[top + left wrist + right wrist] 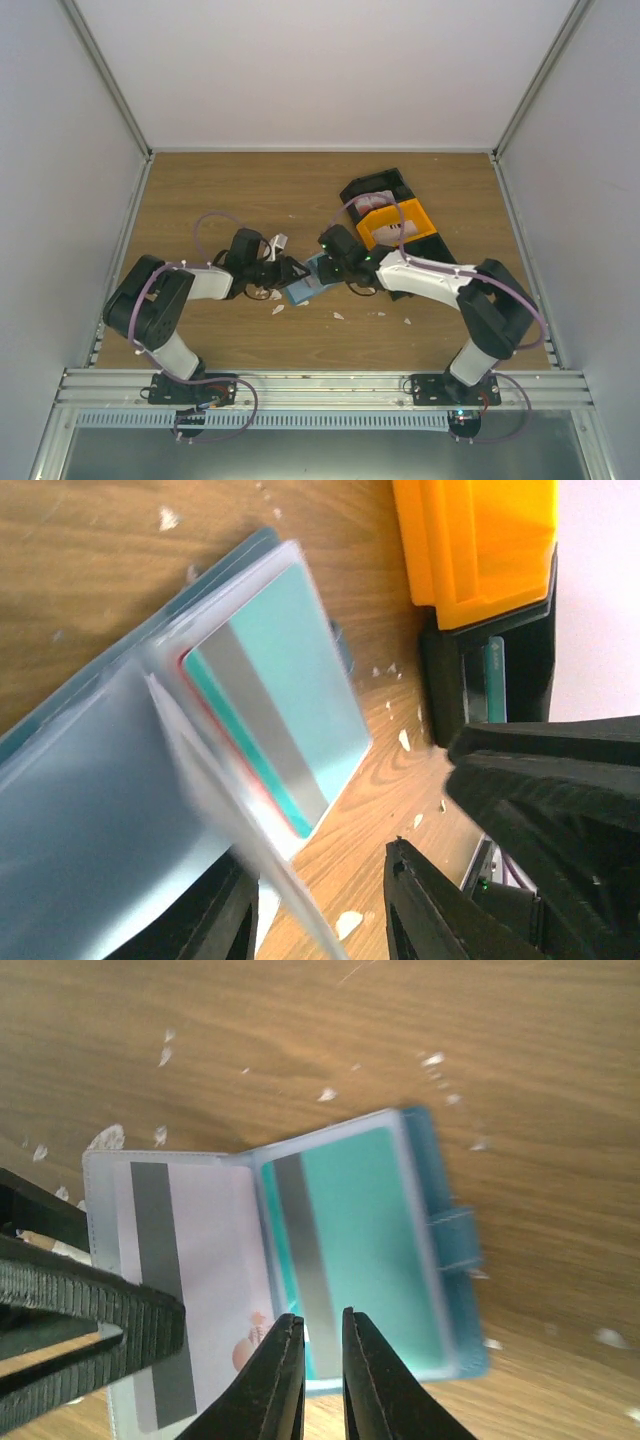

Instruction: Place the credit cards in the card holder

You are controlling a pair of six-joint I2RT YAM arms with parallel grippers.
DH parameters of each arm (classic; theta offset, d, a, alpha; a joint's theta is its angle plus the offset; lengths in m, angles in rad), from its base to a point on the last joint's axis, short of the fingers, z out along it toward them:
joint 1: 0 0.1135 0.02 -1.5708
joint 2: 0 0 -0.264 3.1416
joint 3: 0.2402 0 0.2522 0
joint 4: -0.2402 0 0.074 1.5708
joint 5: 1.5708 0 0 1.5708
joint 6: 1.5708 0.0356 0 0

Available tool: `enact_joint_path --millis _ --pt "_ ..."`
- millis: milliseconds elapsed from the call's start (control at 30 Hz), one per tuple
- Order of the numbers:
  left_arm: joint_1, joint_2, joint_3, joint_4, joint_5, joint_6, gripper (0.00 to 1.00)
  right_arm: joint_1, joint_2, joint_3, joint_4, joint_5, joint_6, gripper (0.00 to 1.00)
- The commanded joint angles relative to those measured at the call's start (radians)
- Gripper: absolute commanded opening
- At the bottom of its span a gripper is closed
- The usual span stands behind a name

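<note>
Two thin rectangular plastic credit cards (300, 1260) show inside the flat dull-blue card holder (455, 1260). It lies opened like a book on the wood-grain table (240, 190), approx. midway btw the two arms. The right-hand clear pocket holds a teal card (370, 1250) w/ a grey stripe down its left side. The left-hand clear leaf holds a white card (215, 1260) w/ a grey stripe and a reddish patch near its lower edge. In the left wrist view a red edge peeks from under the teal card.

Right gripper (321, 1318): tips over the holder's near edge, by the teal card's stripe. Jaws a narrow slit apart, nothing pinched btw them.

Left gripper (293, 272): at the outer end of the white-card leaf, one ribbed finger over the leaf, the other lower. The leaf runs btw the jaws in the left wrist view, but can't tell whether it's clamped.

Small white scraps (278, 309) dot the wood around the holder. Toward the back right, an orange open plastic bin (420, 215) touches a black open plastic bin (400, 180), both w/ pale items inside.
</note>
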Motion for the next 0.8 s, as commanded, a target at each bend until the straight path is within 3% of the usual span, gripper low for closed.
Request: enact_joint_path --millis 0,267,433,567,667,767 --pt "-0.026 0.044 0.070 0.042 0.010 0.018 0.39 -0.042 -0.106 -0.062 -0.004 0.098 0.042 0.14" --pt "-0.062 0.132 0.170 0.088 0.006 -0.035 0.52 -0.141 -0.279 -0.140 -0.060 0.127 0.007 0.23" --pt "-0.062 0.041 0.129 0.068 -0.069 -0.020 0.60 -0.232 -0.351 -0.137 -0.207 0.134 -0.041 0.39" --pt "-0.065 -0.030 0.084 0.063 -0.106 -0.017 0.65 -0.306 -0.393 -0.150 -0.290 0.133 -0.059 0.46" --pt "-0.071 -0.043 0.072 0.061 -0.117 -0.013 0.65 -0.359 -0.429 -0.175 -0.300 0.110 -0.082 0.47" --pt "-0.076 -0.021 0.073 0.063 -0.107 -0.012 0.57 -0.378 -0.436 -0.190 -0.282 0.040 -0.157 0.53"
